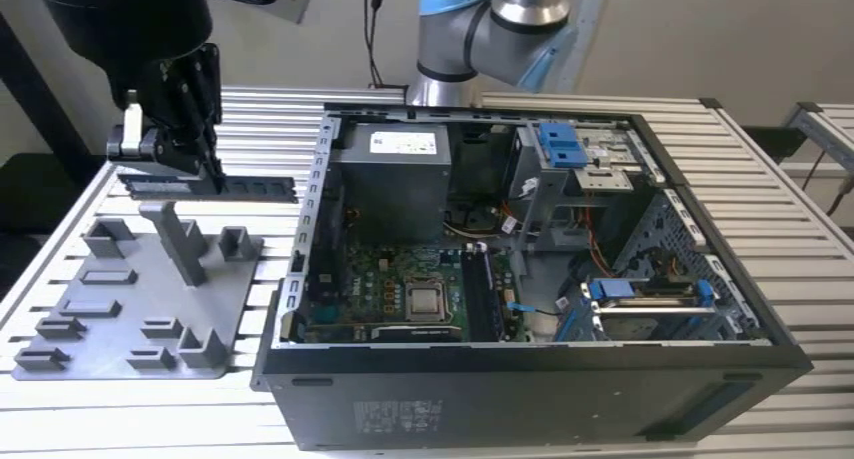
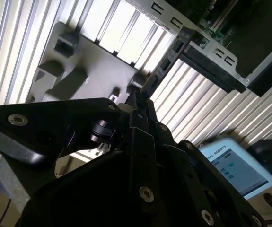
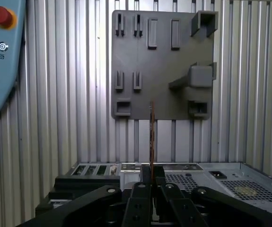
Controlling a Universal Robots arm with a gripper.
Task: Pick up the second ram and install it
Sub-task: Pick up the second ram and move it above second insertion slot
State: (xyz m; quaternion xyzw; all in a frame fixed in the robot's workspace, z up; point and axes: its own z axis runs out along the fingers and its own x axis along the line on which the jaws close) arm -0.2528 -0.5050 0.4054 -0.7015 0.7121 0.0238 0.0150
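Note:
The second ram (image 1: pixel 234 187) is a long dark stick held level in the air above the grey fixture tray (image 1: pixel 120 309), at the exterior view's left. My gripper (image 1: pixel 180 159) is shut on it near its middle. In the second wrist view the ram (image 2: pixel 166 61) runs out from between the fingertips (image 2: pixel 138 101) toward the case's edge. The first wrist view shows the ram (image 3: pixel 152 137) edge-on, rising from the gripper (image 3: pixel 152 182) in front of the tray (image 3: pixel 164 56). The open computer case (image 1: pixel 534 259) lies beside the tray, its memory slots (image 1: pixel 481 289) next to the processor socket.
The tray carries grey posts and blocks (image 1: pixel 180 239) under the held stick. The case's wall (image 1: pixel 310 229) stands between the tray and the motherboard. A teach pendant (image 3: pixel 1 56) lies on the slatted table (image 1: pixel 254 129). The arm's base (image 1: pixel 467 39) rises behind the case.

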